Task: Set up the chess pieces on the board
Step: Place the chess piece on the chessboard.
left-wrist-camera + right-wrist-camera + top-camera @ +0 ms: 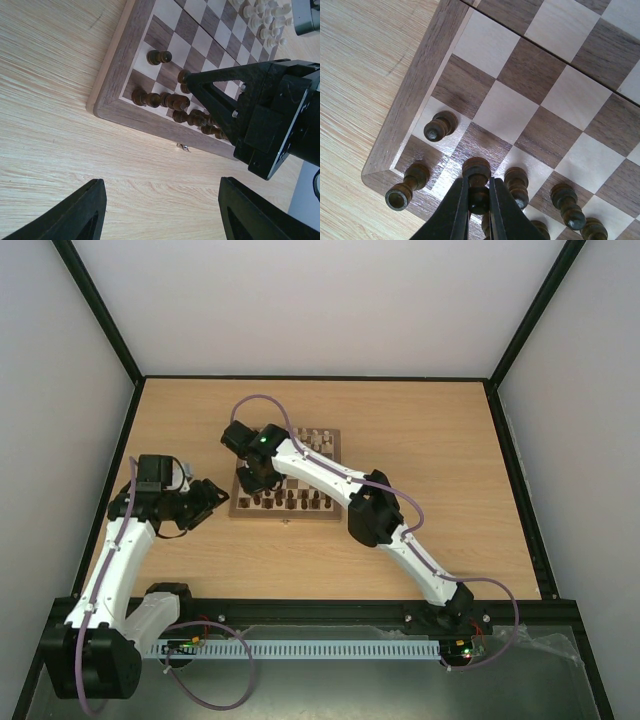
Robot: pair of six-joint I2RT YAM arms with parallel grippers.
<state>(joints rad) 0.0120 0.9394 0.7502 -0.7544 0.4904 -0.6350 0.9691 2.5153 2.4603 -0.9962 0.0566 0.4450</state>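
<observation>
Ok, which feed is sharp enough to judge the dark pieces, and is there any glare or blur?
Right wrist: sharp, the dark brown wooden chess piece in the right end effector is clear, with a mild sheen on the checkered wooden chessboard. Left wrist: near dark pieces crisp, far cream-white chessmen soft and bright. Top external: even light, pieces too small to separate.

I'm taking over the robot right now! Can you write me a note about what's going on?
Right gripper: shut on one dark piece, low over the near-left corner of the board.
Left gripper: open, empty, over the table beside the board.
Done: most dark pieces crowd the near rows; cream pieces sit at the far end.
Left: set the held piece on its square, then check the near rows. I can't tell if each piece is on its right square.
</observation>
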